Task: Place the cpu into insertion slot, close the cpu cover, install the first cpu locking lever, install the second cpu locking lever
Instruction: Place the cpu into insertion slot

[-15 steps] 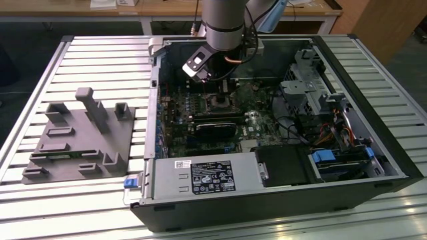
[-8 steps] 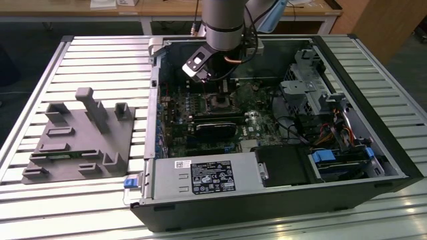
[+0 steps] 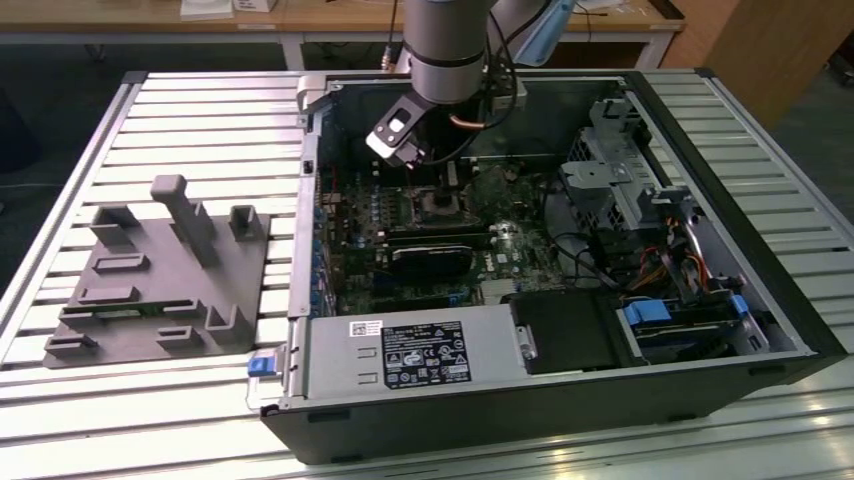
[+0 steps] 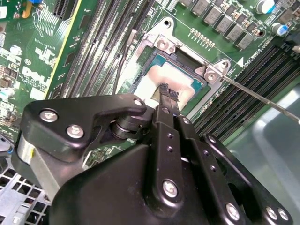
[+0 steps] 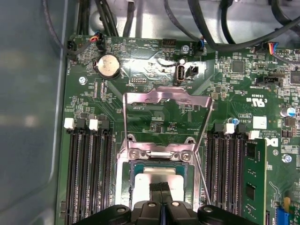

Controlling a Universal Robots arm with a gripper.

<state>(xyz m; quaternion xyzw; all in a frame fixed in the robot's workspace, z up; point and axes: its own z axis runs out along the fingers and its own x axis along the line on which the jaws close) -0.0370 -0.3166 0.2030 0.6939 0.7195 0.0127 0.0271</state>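
Observation:
The cpu [image 5: 157, 177], a silver square, lies flat in the insertion slot [image 5: 159, 153] on the green motherboard. My gripper [image 5: 159, 186] is shut, and its black fingertips [image 4: 164, 89] are together at the middle of the cpu's [image 4: 152, 84] top with nothing between them. The cpu cover [image 5: 166, 96] is folded back, open, with board showing through its window. A thin wire lever [image 5: 125, 126] is raised on one side of the slot, and another lever [image 5: 202, 140] on the other. In the exterior view my gripper [image 3: 438, 180] reaches down into the open computer case over the slot [image 3: 441, 207].
Long black memory slots [image 5: 89, 173] flank the socket on both sides. A coin battery [image 5: 108, 65] and black cables [image 5: 211, 28] lie beyond the cover. A grey fixture plate [image 3: 160, 270] sits on the slatted table at the exterior view's left. The power supply [image 3: 400, 350] and drive bays [image 3: 627, 190] crowd the case.

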